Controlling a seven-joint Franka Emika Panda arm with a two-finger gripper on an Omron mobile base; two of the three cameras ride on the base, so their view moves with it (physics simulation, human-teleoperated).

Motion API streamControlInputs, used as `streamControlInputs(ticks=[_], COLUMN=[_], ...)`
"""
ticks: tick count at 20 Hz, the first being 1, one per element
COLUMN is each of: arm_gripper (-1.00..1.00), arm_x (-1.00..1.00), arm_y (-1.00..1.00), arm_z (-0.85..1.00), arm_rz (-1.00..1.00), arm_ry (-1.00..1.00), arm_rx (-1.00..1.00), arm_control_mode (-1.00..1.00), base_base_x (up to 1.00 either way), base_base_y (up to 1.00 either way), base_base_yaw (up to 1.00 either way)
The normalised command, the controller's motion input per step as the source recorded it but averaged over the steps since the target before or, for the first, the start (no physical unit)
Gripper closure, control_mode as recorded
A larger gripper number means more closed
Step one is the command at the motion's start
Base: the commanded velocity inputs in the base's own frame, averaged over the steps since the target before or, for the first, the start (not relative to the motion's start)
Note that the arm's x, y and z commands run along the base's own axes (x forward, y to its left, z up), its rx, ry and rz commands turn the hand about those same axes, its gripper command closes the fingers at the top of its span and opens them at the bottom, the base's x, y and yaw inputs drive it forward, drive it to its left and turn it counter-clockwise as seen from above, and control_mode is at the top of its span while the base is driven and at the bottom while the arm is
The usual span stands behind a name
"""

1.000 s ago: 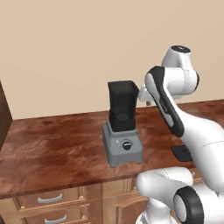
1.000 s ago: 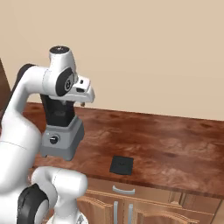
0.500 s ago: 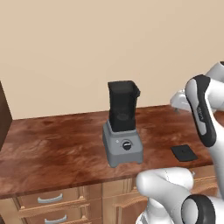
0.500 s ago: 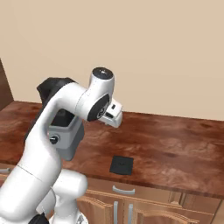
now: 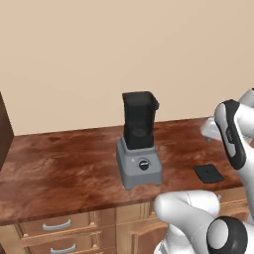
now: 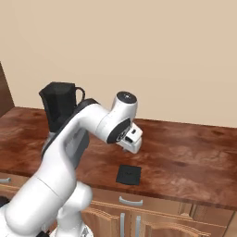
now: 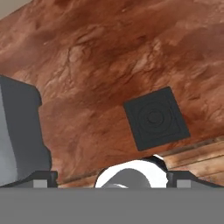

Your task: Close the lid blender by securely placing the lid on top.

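Lid [image 7: 156,117] flat on counter [image 7: 105,52] near front edge, below and just ahead of claw [image 6: 130,140]; can't tell claw opening, holds nothing. Blender [image 5: 139,147] jar uncovered, well off to claw's side. Pickup and placing left.

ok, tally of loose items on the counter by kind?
Blender: 1
Lid: 1, flat on the counter, off the jar
Total: 2
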Motion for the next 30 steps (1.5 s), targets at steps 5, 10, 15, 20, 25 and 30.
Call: streamControlInputs(ticks=[5, 10, 15, 20, 25, 30], arm_gripper=[-1.00, -1.00, -1.00, -1.00, -1.00, -1.00], arm_x=[0.00, 0.00, 0.13, 0.10, 0.09, 0.14], arm_y=[-0.19, -0.32, -0.02, -0.07, -0.13, -0.06], arm_z=[-0.60, -0.18, -0.42, -0.40, -0.27, -0.31], arm_rz=[0.00, 0.00, 0.00, 0.04, 0.05, 0.02], arm_ry=[0.11, 0.01, 0.06, 0.03, 0.00, 0.03], arm_rx=[0.00, 0.02, 0.00, 0.00, 0.00, 0.00], arm_control_mode=[-1.00, -1.00, -1.00, -1.00, -1.00, -1.00], base_base_x=[0.00, 0.00, 0.00, 0.00, 0.00, 0.00], base_base_y=[0.00, 0.00, 0.00, 0.00, 0.00, 0.00], base_base_yaw=[0.00, 0.00, 0.00, 0.00, 0.00, 0.00])
